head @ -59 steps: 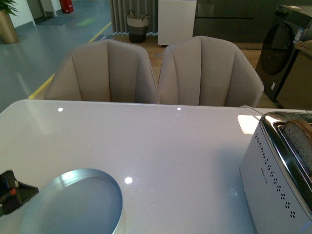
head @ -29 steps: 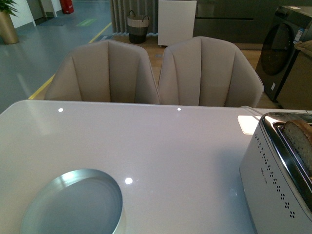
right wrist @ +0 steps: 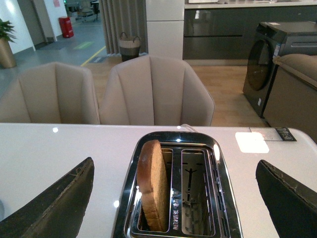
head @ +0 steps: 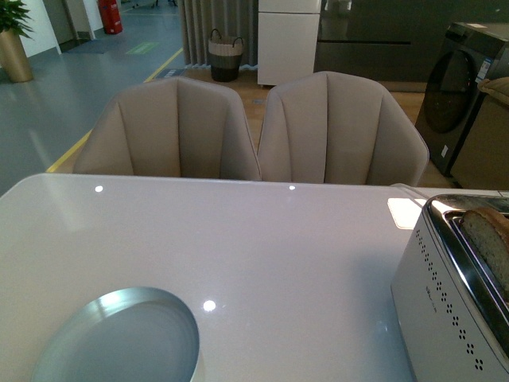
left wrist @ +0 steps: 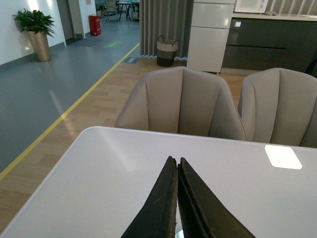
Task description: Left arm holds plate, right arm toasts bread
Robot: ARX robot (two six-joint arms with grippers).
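The bread [right wrist: 151, 183] stands on edge in one slot of the toaster [right wrist: 173, 188], its rounded crust rising above the chrome top, while the neighbouring slot holds nothing. In the front view the toaster sits at the right edge of the white surface [head: 262, 247], and the plate [head: 119, 338] lies flat at the near left, well apart from it. The left end effector [left wrist: 177, 198] has its two long black jaws pressed together with nothing between them, raised over the surface. The right end effector [right wrist: 173, 198] is spread wide, one jaw on either side of the toaster, gripping nothing. Two beige chairs [head: 254, 127] stand behind the surface.
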